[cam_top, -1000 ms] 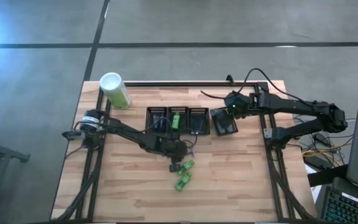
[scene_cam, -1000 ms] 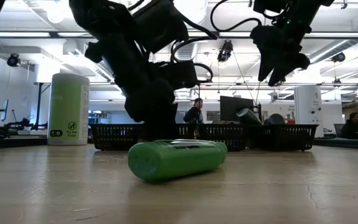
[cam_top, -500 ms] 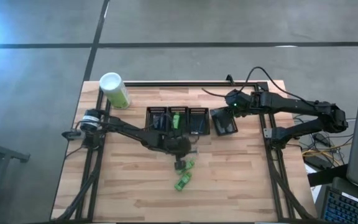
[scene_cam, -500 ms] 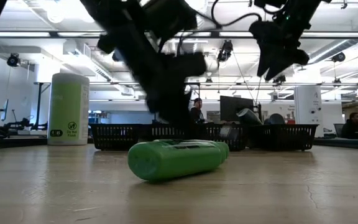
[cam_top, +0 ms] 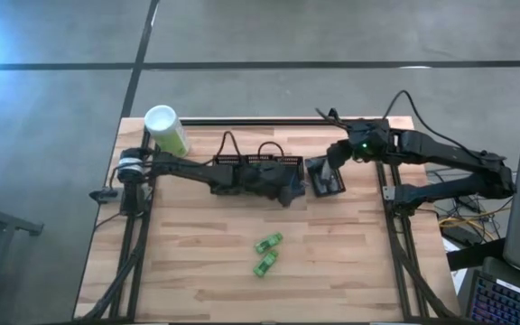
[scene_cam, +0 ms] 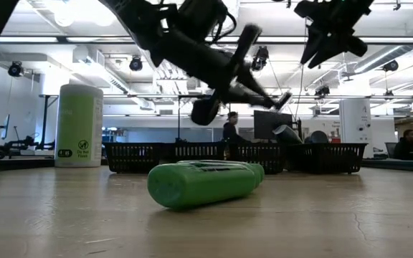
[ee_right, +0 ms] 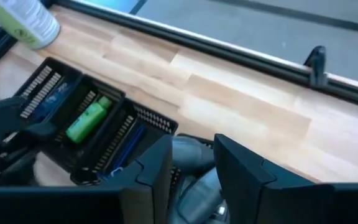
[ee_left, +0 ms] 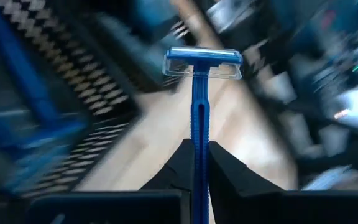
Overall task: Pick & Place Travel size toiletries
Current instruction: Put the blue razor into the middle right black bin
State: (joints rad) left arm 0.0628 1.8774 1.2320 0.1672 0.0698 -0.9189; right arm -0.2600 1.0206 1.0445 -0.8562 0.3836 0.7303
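**A:** Item one, far left?

**B:** Tall canister (cam_top: pixel 167 131), upright, well off to the outer side of the left claw. Not stock for this job.

**A:** Item two, the left claw?

**B:** Left claw (cam_top: pixel 287 192), clamped on the handle of a thin blue razor (ee_left: pixel 194 112), whose head points forward, clear of the fingertips. A second ago this claw was low on the table beside the green tubes. It has since lifted and swung across to the row of mesh bins (cam_top: pixel 258 160), and now hangs over the end of that row nearest the right arm. Judgement: pick done, carry nearly done, release still to come.

**A:** Loose stock?

**B:** Two green tubes, (cam_top: pixel 269 242) and (cam_top: pixel 264 264), side by side on the bare wood. They lie on the near side of the left claw now, well apart from it, where they lay before. Both are likely still to be sorted.

**A:** Already binned?

**B:** One green tube (ee_right: pixel 86 121) in a middle compartment. A blue item lies in the compartment next to it, too dim to name.

**A:** Last item, the right claw?

**B:** Right claw (cam_top: pixel 334 162), fingers spread and empty, over the separate bin (cam_top: pixel 326 188). Grey bottles (ee_right: pixel 194 152) lie directly beneath it. It has drifted a little but seems to wait.
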